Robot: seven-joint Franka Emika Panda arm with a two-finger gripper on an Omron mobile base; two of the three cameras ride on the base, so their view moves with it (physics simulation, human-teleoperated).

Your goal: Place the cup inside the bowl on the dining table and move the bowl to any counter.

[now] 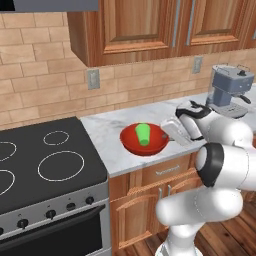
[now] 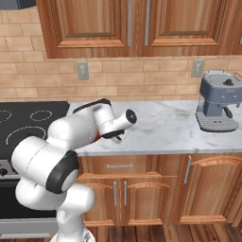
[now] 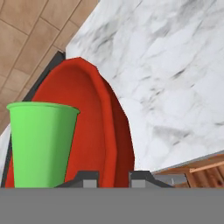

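Gripper [image 3: 112, 177] jaws were narrowly set astride the near rim of the bowl [image 1: 144, 139], 1 finger inside and 1 outside, clamped on the red wall. That bowl was held above the counter [image 1: 107, 130] beside the stove [image 1: 47, 160], with the cup [image 1: 143, 134] lying tipped over inside it. Judged from this, the remaining steps were the rest of the carry and then the release: the bowl should rest flat before the jaws part, and the hand should then withdraw straight along the finger line, clear of the rim, so that the bowl is not tipped. The bowl itself faced upward, with no long axis to align.
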